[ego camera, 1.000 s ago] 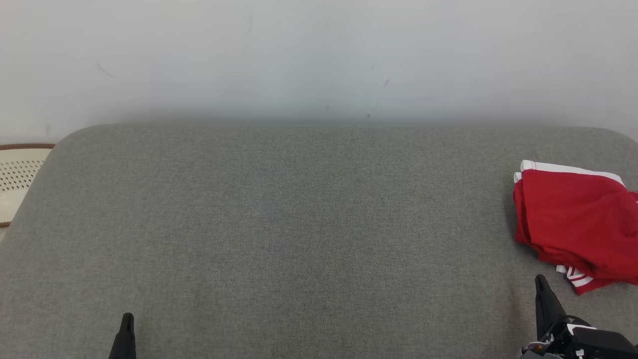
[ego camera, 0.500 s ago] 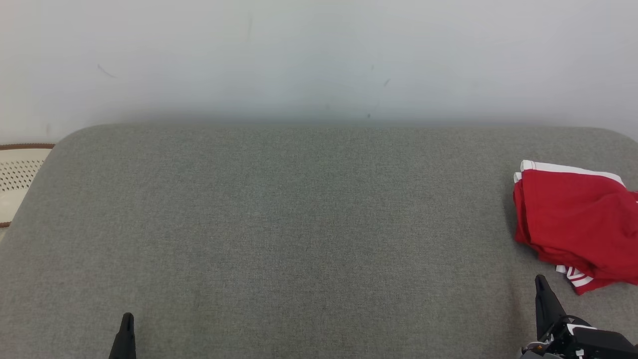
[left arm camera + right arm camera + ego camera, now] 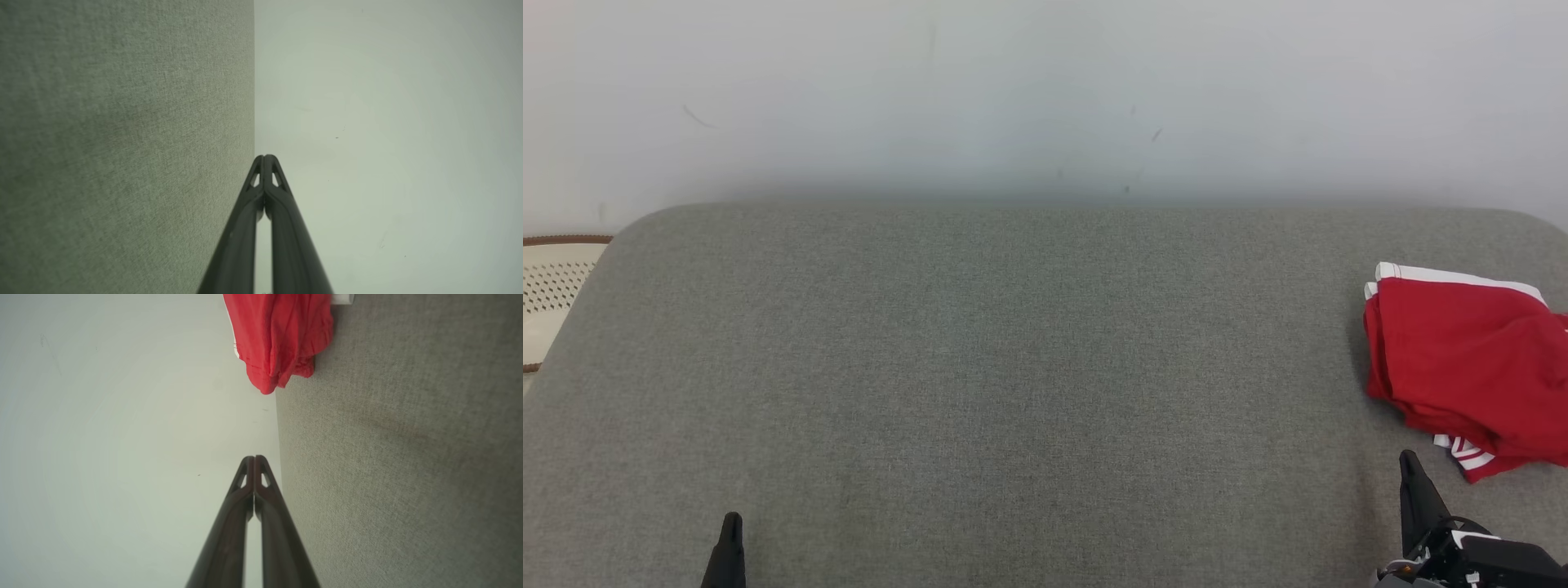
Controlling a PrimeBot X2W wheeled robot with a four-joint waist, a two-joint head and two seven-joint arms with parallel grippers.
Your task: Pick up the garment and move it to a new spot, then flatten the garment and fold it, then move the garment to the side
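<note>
**A:** Claws?
**B:** My left gripper [image 3: 732, 523] and right gripper [image 3: 1407, 459] are both pinched together, holding nothing, low at the near edge of the grey pad [image 3: 1013, 367].
**A:** Garment?
**B:** The red garment [image 3: 1462, 367] lies bunched at the pad's right side, just beyond my right gripper and not touching it.
**A:** Step?
**B:** Can't settle it. It fits a heap waiting for pickup, or a rough fold parked aside. So I call no move.
</note>
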